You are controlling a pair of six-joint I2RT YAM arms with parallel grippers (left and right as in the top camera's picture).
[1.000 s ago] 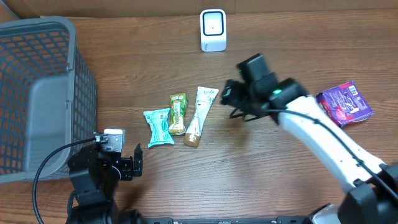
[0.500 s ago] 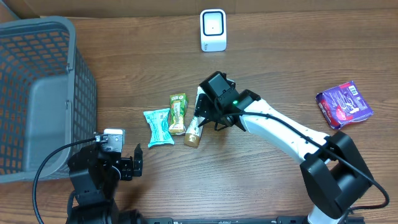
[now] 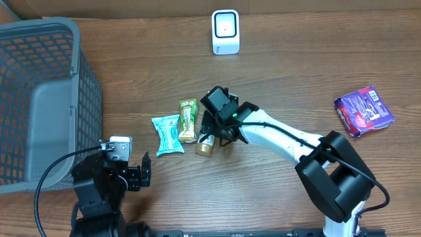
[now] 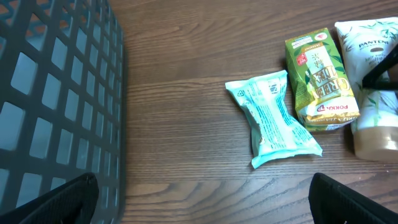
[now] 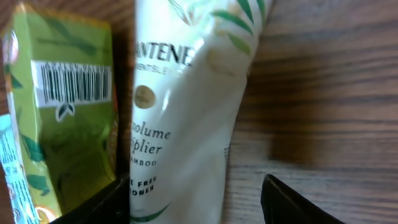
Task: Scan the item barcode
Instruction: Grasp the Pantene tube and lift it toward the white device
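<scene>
Overhead faces down on table (image 3: 131, 59); wrist views close, share tube (image 5: 186, 112)

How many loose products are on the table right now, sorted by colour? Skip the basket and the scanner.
teal packet: 1
green tea box: 1
white Pantene tube: 1
purple packet: 1
Total: 4

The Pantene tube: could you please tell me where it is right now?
In the overhead view the tube lies mid-table, just right of the green carton, with the right gripper straddling it from above.
</scene>
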